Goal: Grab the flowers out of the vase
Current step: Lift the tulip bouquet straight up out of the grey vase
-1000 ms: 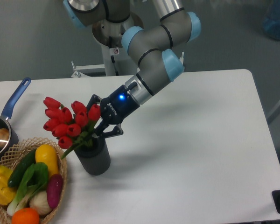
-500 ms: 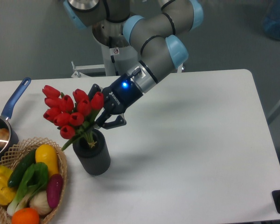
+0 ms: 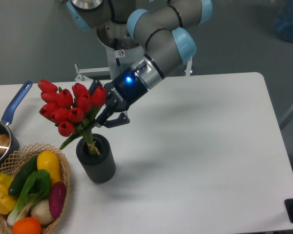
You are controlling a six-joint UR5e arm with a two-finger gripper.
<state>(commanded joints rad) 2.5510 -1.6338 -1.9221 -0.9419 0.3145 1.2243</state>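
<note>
Hand (image 3: 96, 113) is clamped on the tulip bunch (image 3: 68, 107), apparently just under the blooms. Stem ends sit within the vase (image 3: 96, 160) mouth. Risk: snagged stems tipping the vase on the surface (image 3: 200, 146).

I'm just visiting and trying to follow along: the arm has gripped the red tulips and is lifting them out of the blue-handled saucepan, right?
Not quite. The gripper has gripped the red tulips, but it is lifting them out of the dark grey ribbed vase, not the saucepan. The camera view shows the stem ends at the vase's mouth; the saucepan sits apart at the table's left edge.
</note>
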